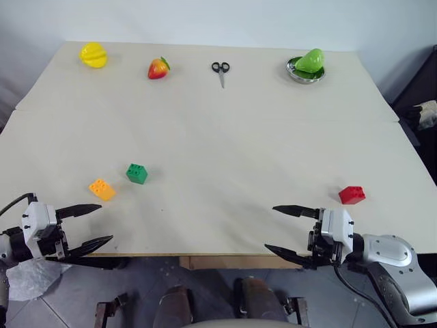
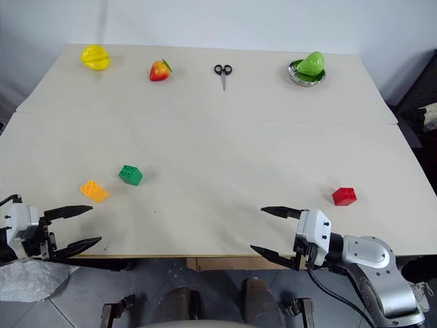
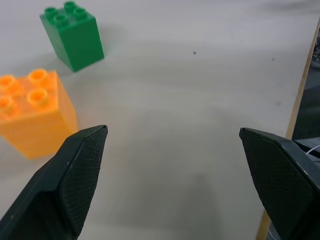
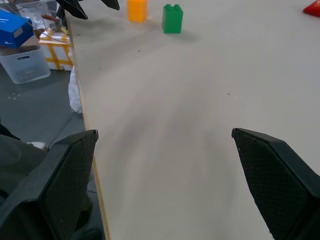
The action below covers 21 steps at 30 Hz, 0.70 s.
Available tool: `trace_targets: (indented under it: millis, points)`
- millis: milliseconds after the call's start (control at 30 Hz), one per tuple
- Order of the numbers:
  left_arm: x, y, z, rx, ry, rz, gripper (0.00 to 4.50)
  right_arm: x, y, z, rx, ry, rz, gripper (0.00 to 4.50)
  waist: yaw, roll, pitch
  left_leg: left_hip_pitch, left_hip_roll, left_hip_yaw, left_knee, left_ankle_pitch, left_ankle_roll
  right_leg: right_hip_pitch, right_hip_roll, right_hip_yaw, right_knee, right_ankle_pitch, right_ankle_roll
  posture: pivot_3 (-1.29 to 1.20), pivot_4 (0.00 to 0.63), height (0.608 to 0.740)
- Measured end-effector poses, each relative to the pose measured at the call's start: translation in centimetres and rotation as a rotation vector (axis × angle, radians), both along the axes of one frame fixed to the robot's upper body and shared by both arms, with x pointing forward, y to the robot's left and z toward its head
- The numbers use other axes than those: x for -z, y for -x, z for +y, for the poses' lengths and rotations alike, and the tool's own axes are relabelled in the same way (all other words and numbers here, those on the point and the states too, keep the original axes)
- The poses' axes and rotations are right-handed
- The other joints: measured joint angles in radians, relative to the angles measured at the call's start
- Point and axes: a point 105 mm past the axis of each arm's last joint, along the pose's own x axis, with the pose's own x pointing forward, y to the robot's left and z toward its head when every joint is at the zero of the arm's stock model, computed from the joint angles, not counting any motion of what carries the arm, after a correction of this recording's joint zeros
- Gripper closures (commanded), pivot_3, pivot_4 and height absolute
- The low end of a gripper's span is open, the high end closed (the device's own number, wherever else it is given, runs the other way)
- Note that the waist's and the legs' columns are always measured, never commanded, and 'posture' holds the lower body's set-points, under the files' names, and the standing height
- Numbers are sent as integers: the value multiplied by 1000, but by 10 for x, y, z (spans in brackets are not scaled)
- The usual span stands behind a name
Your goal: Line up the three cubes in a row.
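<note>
Along the far edge of the bench, well away from the working area, four things are sitting in a row: a yellow toy fruit at the far left, a red toy fruit beside it, black-handled scissors near the middle, and a green toy fruit lying in a small metal dish toward the right. Nothing is standing between the blocks and the hands.

The orange-yellow cube is resting near the front left of the bench, studs up, with the green cube just beside it, slightly farther back and to the right; the two are apart, not touching. The red cube is lying well apart from them at the front right.

The left hand is hovering at the front edge, fingers spread wide, holding nothing, the orange-yellow cube just ahead of it. The right hand is likewise gaping wide and empty at the front edge, pointing toward the left; the red cube is sitting near it, probably a little behind and to its right
</note>
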Motion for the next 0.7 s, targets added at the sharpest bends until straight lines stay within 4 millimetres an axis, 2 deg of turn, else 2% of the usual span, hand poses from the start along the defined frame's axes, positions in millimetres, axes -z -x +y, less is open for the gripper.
trace_targets:
  millis: [133, 233, 300, 400, 467, 567, 700]
  points:
    - [-1, -2, -3, -9, 21, -4, 23, -4, -4, 1, 14, -13, -18, 0, 1, 0, 0, 0, 0, 0, 0, 0, 0, 0, 0, 0, 0, 0, 0, 0, 150, 740]
    - [-11, -1, -14, 6, 108, 8, 23, -9, -8, 0, 58, -42, -26, 0, 2, 0, 0, -1, 0, 0, 0, 0, 0, 0, -1, 0, 0, 0, 0, 0, 150, 740]
    - [-23, 8, -35, 66, 141, 42, 23, -20, -9, -8, 123, -79, -38, 0, 2, 0, 0, -1, 1, -1, 0, -1, 0, 0, -3, 1, 1, 0, 0, 0, 150, 740]
    - [-42, 14, -76, 203, 167, 19, 23, -39, -11, -20, 228, -133, -77, 0, 6, 1, 0, -1, -1, -4, 0, -1, 0, 2, -5, 2, -1, 0, 0, 0, 150, 740]
    - [-51, 7, -112, 304, 229, -14, 23, -53, -11, -36, 355, -174, -114, 0, 23, 5, 0, -1, -4, -5, 0, -1, 0, 3, -5, 2, -1, 0, 0, 0, 150, 740]
    - [-57, -4, -147, 411, 253, -28, 23, -66, -7, -61, 518, -183, -169, 0, 30, 5, 0, 0, -3, -2, 1, -1, 0, 2, 3, 2, -2, 0, 1, 0, 150, 740]
    - [-59, -30, -164, 429, 255, -35, 23, -64, 11, -109, 785, -174, -173, 0, 29, 6, 0, 0, -5, 0, 1, 0, -1, 1, 7, 2, -1, 0, 1, 0, 150, 740]
